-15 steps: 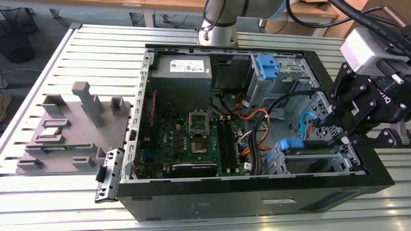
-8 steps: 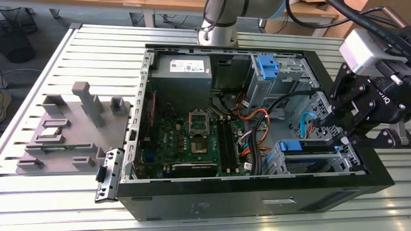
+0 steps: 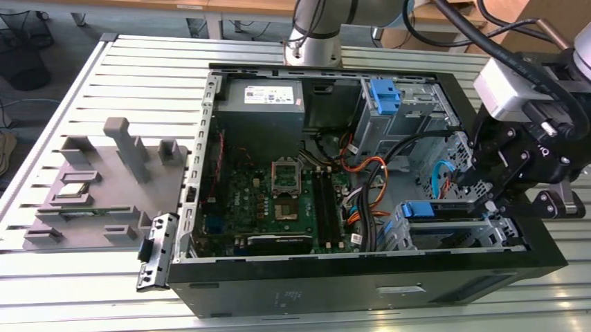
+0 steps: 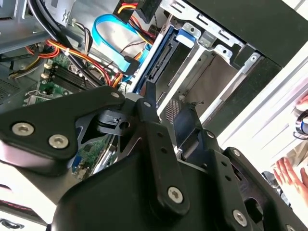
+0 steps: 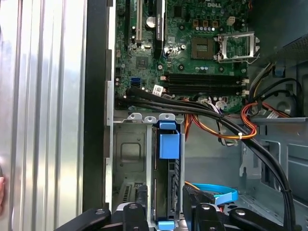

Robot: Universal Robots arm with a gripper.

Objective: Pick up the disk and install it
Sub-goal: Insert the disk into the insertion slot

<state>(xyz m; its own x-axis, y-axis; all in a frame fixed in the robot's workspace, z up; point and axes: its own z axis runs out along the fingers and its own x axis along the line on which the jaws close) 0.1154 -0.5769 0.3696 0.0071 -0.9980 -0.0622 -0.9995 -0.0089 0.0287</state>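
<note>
Listing from the exterior view's left to its right: a slatted metal table carrying a grey fixture tray with small parts on it. Next, an open black computer case lying on its side, with the green motherboard exposed, a grey power supply against the far wall and a blue caddy upright in the far bay. At the near right corner sits a metal drive cage; the disk stands on edge in one of its slots, blue carrier tab facing the open side. The gripper hangs just over the cage at the disk's end. In the first wrist view its fingers are parted, one on either side of the disk's edge, spread wider than the disk, with no grip to be seen. Cables run just beside the cage. A person's hand lies beyond the case in the second wrist view.
</note>
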